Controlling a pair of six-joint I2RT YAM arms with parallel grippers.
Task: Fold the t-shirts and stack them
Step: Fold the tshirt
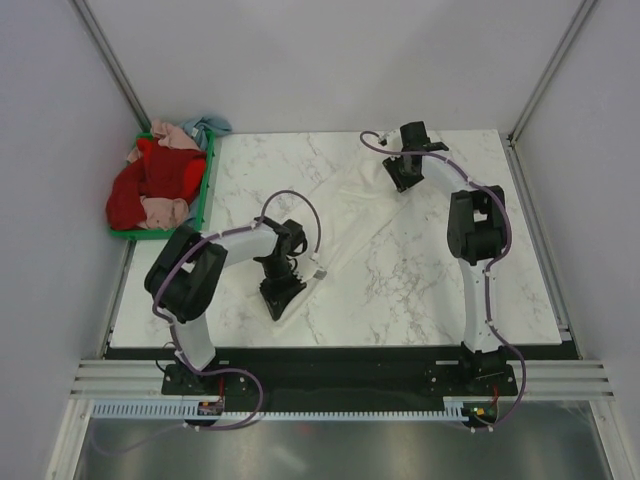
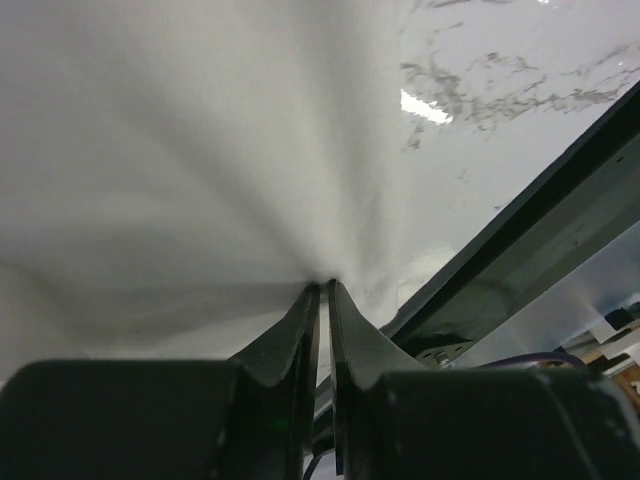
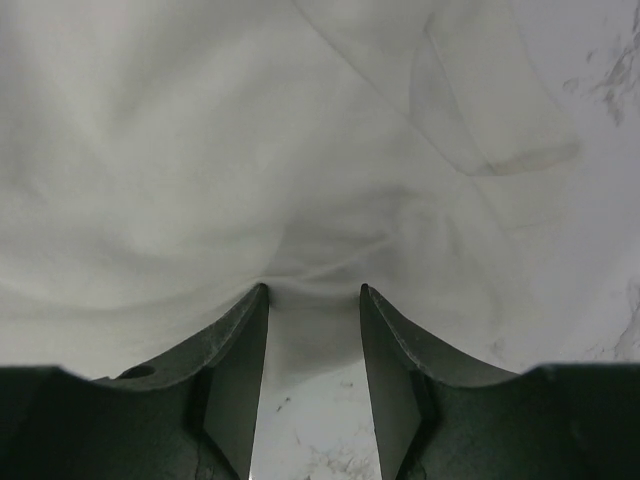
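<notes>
Cream-white t-shirt [image 2: 200,150]: light, limp, best held by edges; left gripper [image 2: 322,285] pinches one; right gripper [image 3: 312,290] straddles another, parted.

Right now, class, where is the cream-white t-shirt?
In the top view the cream-white t-shirt lies near the centre of the marble table, spread diagonally between the left gripper and the right gripper, apart from the green crate.
</notes>
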